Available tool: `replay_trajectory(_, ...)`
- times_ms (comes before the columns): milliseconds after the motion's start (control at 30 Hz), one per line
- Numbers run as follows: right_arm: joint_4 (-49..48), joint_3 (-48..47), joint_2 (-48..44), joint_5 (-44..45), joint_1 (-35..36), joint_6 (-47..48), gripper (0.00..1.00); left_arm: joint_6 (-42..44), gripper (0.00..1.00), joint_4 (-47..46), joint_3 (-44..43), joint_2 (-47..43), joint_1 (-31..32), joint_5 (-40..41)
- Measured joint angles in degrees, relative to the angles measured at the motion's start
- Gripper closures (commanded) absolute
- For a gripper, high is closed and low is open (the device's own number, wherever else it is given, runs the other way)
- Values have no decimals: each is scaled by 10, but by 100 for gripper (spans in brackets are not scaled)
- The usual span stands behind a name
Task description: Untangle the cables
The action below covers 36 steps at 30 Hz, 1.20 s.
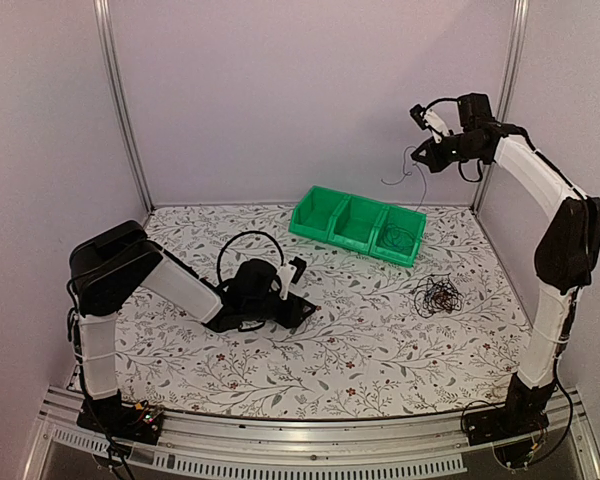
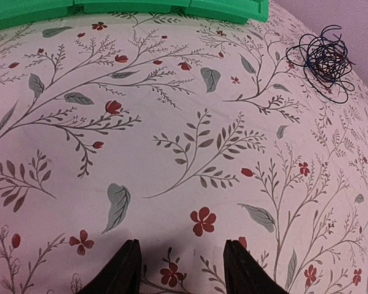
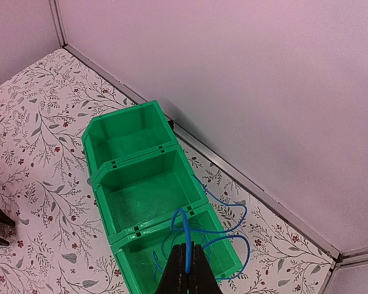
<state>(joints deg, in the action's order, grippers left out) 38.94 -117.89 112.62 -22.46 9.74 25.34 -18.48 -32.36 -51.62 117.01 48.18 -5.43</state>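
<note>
silver slotted rail (image 1: 280,440): runs along the bottom edge of the top view and carries both arm bases.
left arm (image 1: 170,285): white and black, folded low across the lower left of the top view, with its wrist down near the counter at the centre.
left fingers (image 2: 126,272): two black prongs at the bottom of the left wrist view, standing apart with nothing between them and only printed surface ahead.
counter (image 1: 360,350): white with a grey leaf and red flower print, filling the lower half of the top view.
tangle of very thin black and blue wires (image 1: 437,295): a small curly bundle lying on the counter right of centre, well apart from the left fingers. In the left wrist view it sits in the upper right corner.
bright green plastic bin (image 1: 325,215): three compartments in a row, on the counter beyond the tangle, near the back wall.
thin dark loops (image 1: 400,238): these show inside the bin's right-hand compartment in the top view.
right arm (image 1: 555,260): white and black, rising up the right edge and bending left at the upper right.
right fingers (image 3: 176,275): pressed together, pinching a thin blue cable (image 3: 186,229), high above the bin's right end.
blue cable's lower part: in the right wrist view it curls across the nearest compartment and past its rim. Whether it rests there I cannot tell.
pale pink walls (image 1: 310,100): these close off the back and sides.
</note>
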Motion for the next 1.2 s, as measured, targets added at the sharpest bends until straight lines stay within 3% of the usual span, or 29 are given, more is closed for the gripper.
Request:
replay_trajectory(733, -28, 167, -60, 12, 0, 15, 100, -3, 55, 1, -10, 8, 2, -1)
replay_trajectory(1200, -31, 220, -79, 39, 0, 34, 100, -13, 55, 3, -30, 21, 4, -5)
